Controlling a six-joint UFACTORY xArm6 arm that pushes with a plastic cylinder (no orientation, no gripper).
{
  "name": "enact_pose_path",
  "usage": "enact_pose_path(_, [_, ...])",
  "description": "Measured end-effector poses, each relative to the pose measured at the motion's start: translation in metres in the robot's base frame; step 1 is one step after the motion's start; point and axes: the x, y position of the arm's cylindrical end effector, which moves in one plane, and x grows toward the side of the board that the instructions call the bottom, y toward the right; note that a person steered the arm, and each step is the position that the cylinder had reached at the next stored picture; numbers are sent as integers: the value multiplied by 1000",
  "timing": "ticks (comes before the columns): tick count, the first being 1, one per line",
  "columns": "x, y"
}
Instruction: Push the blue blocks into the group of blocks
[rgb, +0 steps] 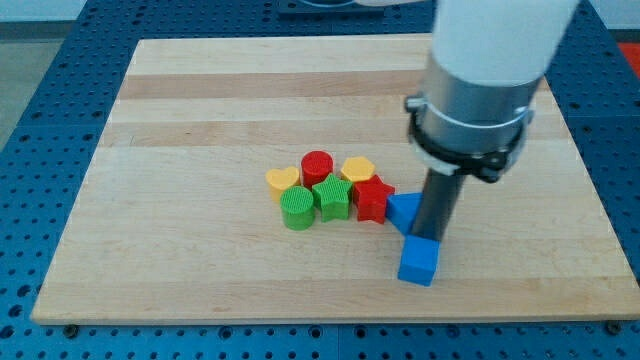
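Observation:
A blue cube (418, 262) lies near the view's bottom, right of centre, right by the group. A second blue block (402, 211), its shape partly hidden by the rod, touches the red star (372, 198) at the group's right end. The group also holds a green star (331, 197), a green cylinder (296, 209), a red cylinder (317, 166), a yellow heart (283, 181) and a yellow block (357, 169). My tip (430, 237) stands just behind the blue cube and just right of the second blue block.
The wooden board (200, 110) lies on a blue perforated table (40, 100). The arm's white and grey body (480, 80) hangs over the board's right part and hides some of it.

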Motion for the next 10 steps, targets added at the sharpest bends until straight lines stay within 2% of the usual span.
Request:
enact_pose_path(1, [-5, -6])
enact_pose_path(2, [-34, 34])
enact_pose_path(3, [-20, 61])
enact_pose_path(4, [11, 35])
enact_pose_path(7, [17, -43])
enact_pose_path(8, [17, -35])
enact_pose_path(9, [36, 17])
enact_pose_path(10, [73, 17])
